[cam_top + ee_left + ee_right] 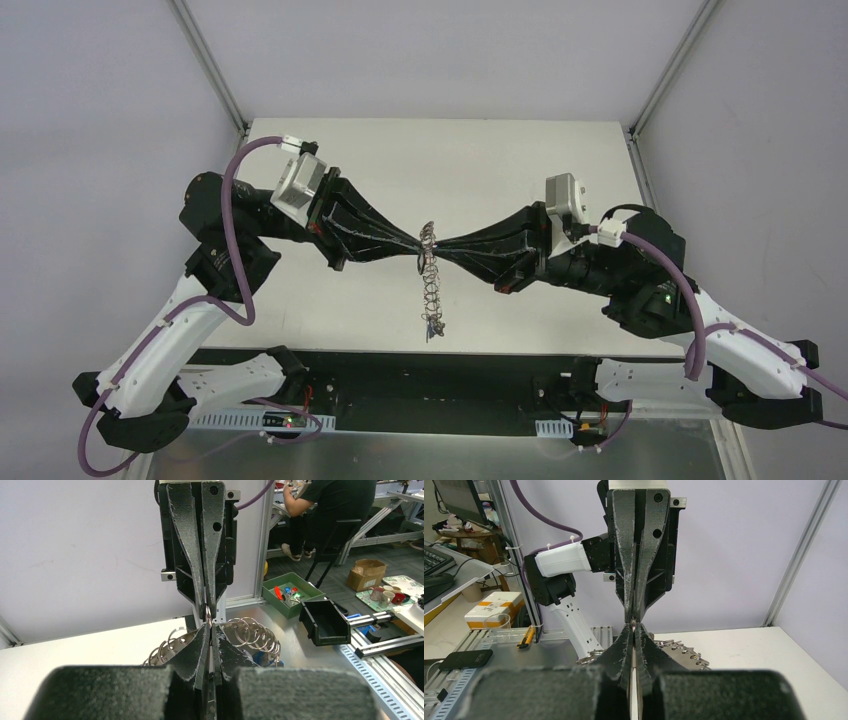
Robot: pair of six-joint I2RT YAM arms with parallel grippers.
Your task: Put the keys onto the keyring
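Keyring is on edge over the middle of the table. From above it shows as a thin grey line fringed with silver wire loops, with a small dark cluster at its near end. Left gripper and right gripper meet tip to tip at its far end. Both sets of jaws are pinched fully closed on it; rim or loop, cannot tell.

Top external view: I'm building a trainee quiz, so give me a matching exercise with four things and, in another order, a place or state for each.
Things
1. left tool
2. right tool
3. keyring
4. table

Places or states
A. white surface underneath
B. pinched between both tips
C. shut, reaching in from the picture's left
D. shut, reaching in from the picture's right

Pairs: 1-C, 2-D, 3-B, 4-A
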